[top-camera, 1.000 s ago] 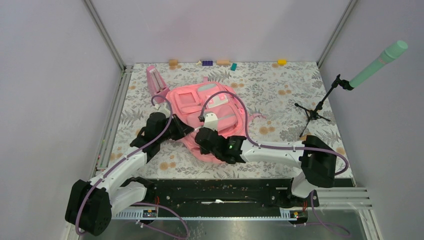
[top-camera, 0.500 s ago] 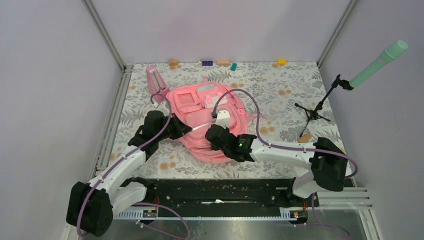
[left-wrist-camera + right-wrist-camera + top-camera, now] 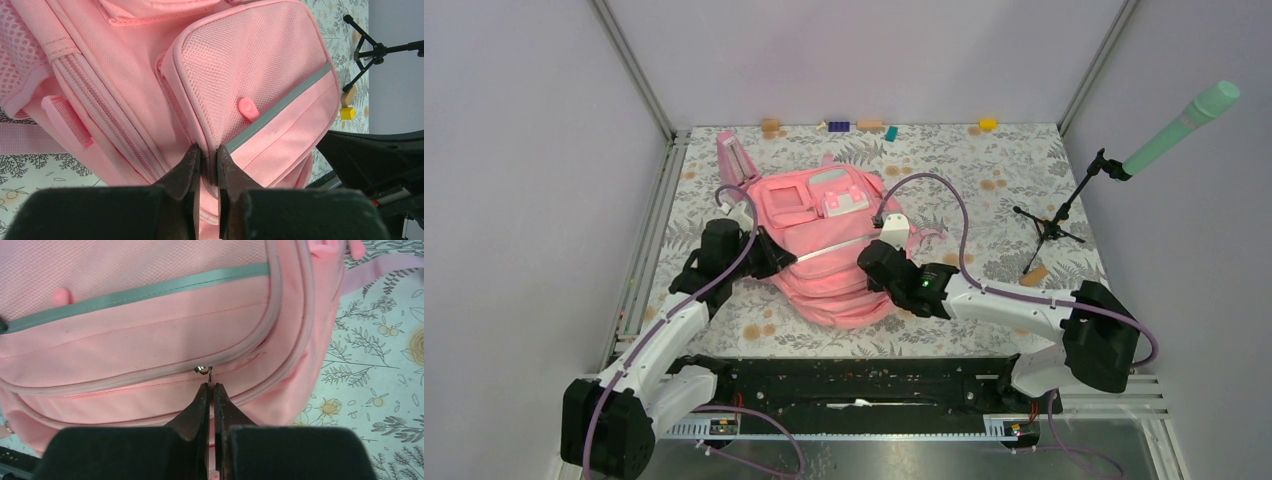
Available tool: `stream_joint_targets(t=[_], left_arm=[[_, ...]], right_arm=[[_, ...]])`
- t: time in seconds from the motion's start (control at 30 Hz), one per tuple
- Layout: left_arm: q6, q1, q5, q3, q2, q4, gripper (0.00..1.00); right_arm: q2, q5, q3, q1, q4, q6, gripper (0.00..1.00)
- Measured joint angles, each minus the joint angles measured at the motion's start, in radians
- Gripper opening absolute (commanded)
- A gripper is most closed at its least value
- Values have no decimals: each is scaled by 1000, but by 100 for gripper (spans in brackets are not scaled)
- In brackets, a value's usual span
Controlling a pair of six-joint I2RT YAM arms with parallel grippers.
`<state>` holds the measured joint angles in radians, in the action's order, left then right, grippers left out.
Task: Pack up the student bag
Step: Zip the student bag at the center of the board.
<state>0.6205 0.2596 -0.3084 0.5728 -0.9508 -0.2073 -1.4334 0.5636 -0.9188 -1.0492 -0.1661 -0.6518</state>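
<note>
Student bag (image 3: pixel 829 270) lying face-up on the floral table (image 3: pixel 994 170) between both arms, left gripper (image 3: pixel 209 156) pinching a fold at its mesh pocket's (image 3: pixel 240 65) corner, right gripper (image 3: pixel 210 390) clamping closed on its zip pull (image 3: pixel 209 372).

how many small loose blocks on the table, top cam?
6. Along the far edge: far-left tan block, blue block, middle tan block, teal block, yellow block. Sixth, the near tan block, lies by the microphone stand. More may hide under the student bag.
</note>
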Motion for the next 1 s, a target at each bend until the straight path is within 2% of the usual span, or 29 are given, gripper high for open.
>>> stream_joint_targets(t=[0.17, 0.2, 0.3, 0.33, 0.4, 0.5, 0.63, 0.93, 1.0], left_arm=[[-23, -1, 0, 32, 0, -43, 0], [-30, -1, 3, 39, 0, -54, 3], [-72, -11, 19, 66, 0, -102, 58], [-99, -15, 19, 79, 0, -126, 69], [-150, -21, 28, 118, 0, -176, 76], [-227, -24, 34, 171, 6, -203, 82], [-339, 38, 32, 225, 40, -216, 83], [-630, 475, 52, 289, -10, -185, 83], [-665, 524, 66, 281, -27, -163, 85]], right_arm=[[21, -26, 18, 31, 3, 12, 0], [26, -26, 21, 36, 1, 19, 0], [48, -28, 50, 61, 3, 57, 0], [57, -39, 64, 71, 16, 73, 0], [81, -63, 93, 82, 31, 105, 0], [117, -106, 121, 90, 44, 148, 0], [136, -145, 123, 94, 45, 188, 0], [185, -229, 169, 100, 80, 206, 0], [207, -243, 179, 100, 84, 203, 0]])
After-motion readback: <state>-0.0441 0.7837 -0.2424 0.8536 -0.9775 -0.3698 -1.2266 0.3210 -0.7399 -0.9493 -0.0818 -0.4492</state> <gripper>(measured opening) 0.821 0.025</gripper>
